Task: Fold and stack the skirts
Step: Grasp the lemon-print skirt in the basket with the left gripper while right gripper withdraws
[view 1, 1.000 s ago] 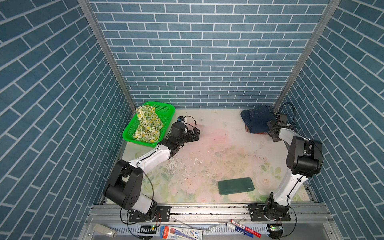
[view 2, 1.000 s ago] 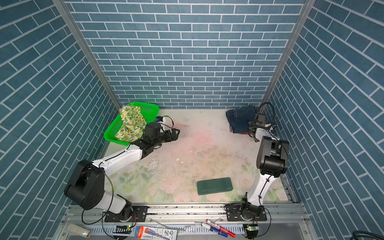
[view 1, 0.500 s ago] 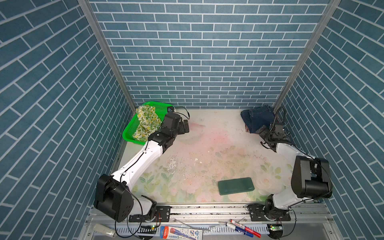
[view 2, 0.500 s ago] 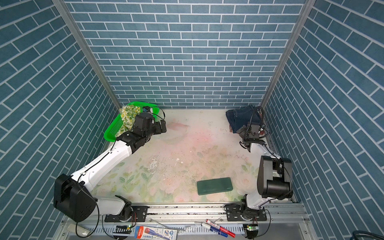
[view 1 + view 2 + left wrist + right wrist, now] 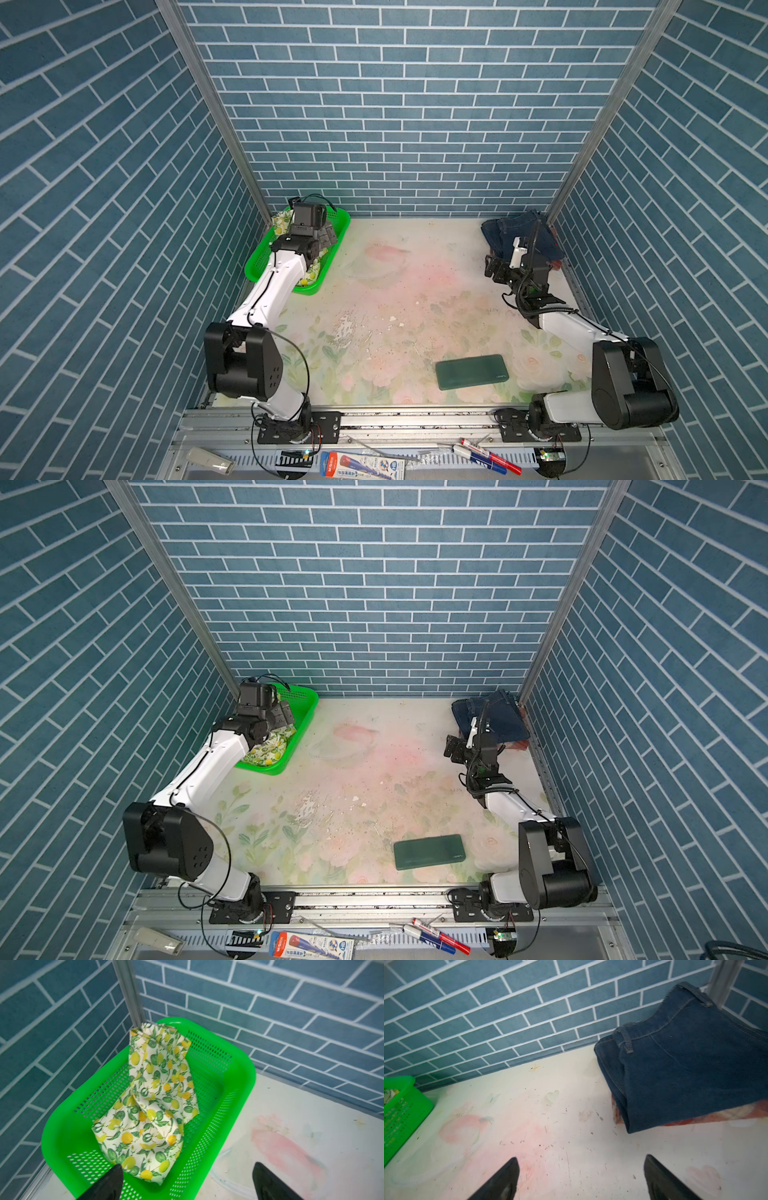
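Lemon-print skirt (image 5: pixel 153 1105) lies crumpled in the green mesh basket (image 5: pixel 239 1076), left of frame centre in both top views. The left tool (image 5: pixel 187 1165) hangs over the basket's edge, fingers spread wide, empty. Right of centre, at the back corner, the folded denim skirt (image 5: pixel 685 1064) rests on the plaid skirt (image 5: pixel 716 1118), whose red edge shows beneath it. The right tool (image 5: pixel 581 1157), fingers spread and empty, hangs over bare worktop (image 5: pixel 395 299) near that stack. The dark green slab (image 5: pixel 471 371), lower centre-right, bears pale lettering too small to read.

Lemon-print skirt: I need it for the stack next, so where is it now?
The lemon-print skirt lies crumpled inside the green basket at the table's far left corner in both top views, just ahead of the open left claw.
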